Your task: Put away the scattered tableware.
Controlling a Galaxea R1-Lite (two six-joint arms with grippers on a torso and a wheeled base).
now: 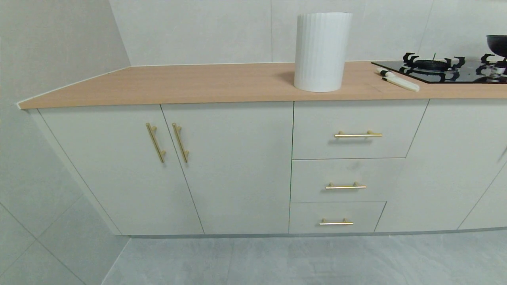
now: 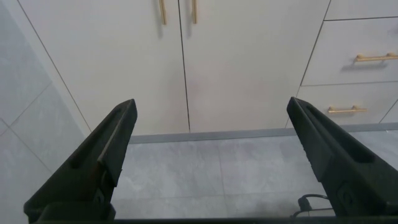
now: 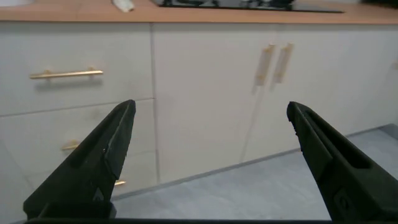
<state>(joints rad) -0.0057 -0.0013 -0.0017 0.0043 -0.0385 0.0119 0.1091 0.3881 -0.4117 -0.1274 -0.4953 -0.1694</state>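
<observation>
A white knife-like utensil [image 1: 398, 80] lies on the wooden counter [image 1: 206, 84] beside the black hob [image 1: 443, 71]; its tip [image 3: 123, 5] shows at the counter edge in the right wrist view. A tall white ribbed container [image 1: 321, 51] stands on the counter to its left. My left gripper [image 2: 211, 118] is open and low, facing the cabinet doors above the floor. My right gripper [image 3: 211, 118] is open too, facing the drawer front and doors below the hob. Nothing is between either pair of fingers.
Three shut drawers with gold handles [image 1: 357, 135] sit under the container. Two shut cabinet doors with vertical gold handles [image 1: 155, 141] are to their left. A black pan [image 1: 497, 41] rests on the hob at far right. A grey wall closes the left side; grey floor lies in front.
</observation>
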